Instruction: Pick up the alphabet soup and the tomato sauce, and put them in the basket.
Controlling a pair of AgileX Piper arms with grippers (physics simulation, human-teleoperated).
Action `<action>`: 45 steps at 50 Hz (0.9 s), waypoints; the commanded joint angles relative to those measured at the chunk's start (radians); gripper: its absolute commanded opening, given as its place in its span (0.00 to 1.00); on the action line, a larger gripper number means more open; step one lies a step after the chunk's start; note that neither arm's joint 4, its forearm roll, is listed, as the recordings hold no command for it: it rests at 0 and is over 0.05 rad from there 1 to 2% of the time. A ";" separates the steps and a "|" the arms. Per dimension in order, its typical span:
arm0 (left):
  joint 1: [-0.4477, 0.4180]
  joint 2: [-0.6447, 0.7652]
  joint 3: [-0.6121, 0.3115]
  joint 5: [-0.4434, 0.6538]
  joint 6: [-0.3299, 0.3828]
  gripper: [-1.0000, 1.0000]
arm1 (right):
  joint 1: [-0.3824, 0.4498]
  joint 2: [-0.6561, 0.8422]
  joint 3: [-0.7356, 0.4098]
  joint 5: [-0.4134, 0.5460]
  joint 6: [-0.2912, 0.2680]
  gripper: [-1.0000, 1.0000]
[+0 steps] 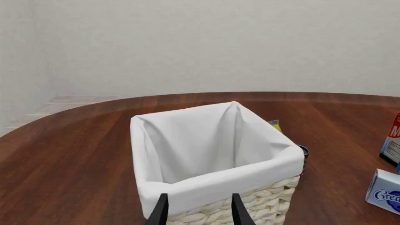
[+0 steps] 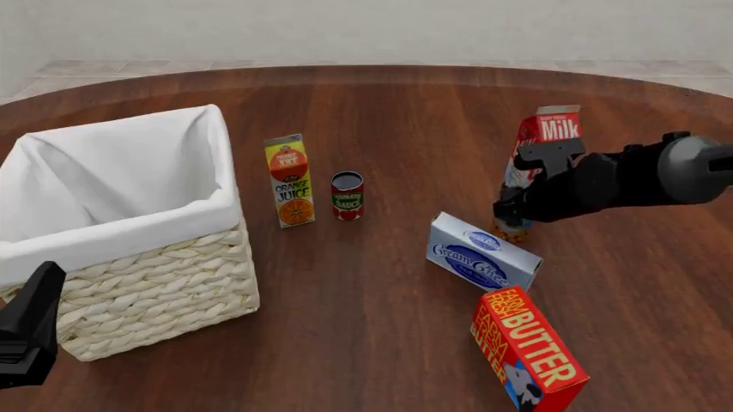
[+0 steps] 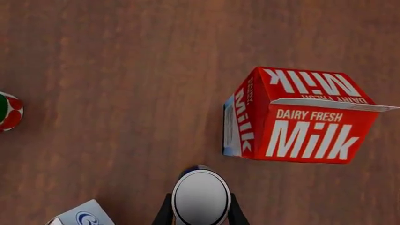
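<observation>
**Right arm set over the soup can, basket waiting empty**

Taking the cream woven wicker basket with its white cloth liner (image 2: 137, 257) as the landmark and going rightward from it: the left gripper (image 1: 198, 211) hangs just at the basket's near edge, its two dark fingers parted with nothing between them. To the basket's right stands the tall orange juice carton (image 2: 290, 180), and just beyond that the tomato sauce, a small red can with a green band and dark top (image 2: 347, 196), upright on the wooden table (image 2: 378, 326). Further right lies the pale blue-and-white cream cheese box (image 2: 482, 252), then the red butter box (image 2: 530, 350). Farthest from the basket are the red milk carton (image 2: 548, 137) and the right gripper (image 3: 201, 211), with the alphabet soup, a small can with a silver-grey top (image 3: 201, 197), under it.

The step in hand looks like grasping the soup. The fingers stand on either side of the can, close against it; whether they already pinch it I cannot tell. A good grasp would close squarely across the can's middle, then lift straight up to clear the milk carton and cream cheese box nearby.

The right wrist view shows the can's top framed between the fingers; the front view hides most of the can behind the arm, leaving only a sliver of label. The front view and the left wrist view both look into the basket, which is empty.
</observation>
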 commanded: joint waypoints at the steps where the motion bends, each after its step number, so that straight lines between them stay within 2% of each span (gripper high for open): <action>1: 0.000 0.000 0.000 0.000 0.000 1.00 | 0.001 -0.010 0.000 -0.001 0.007 0.00; 45: 0.000 0.000 0.000 0.000 0.000 1.00 | 0.054 -0.139 -0.029 0.089 0.021 0.00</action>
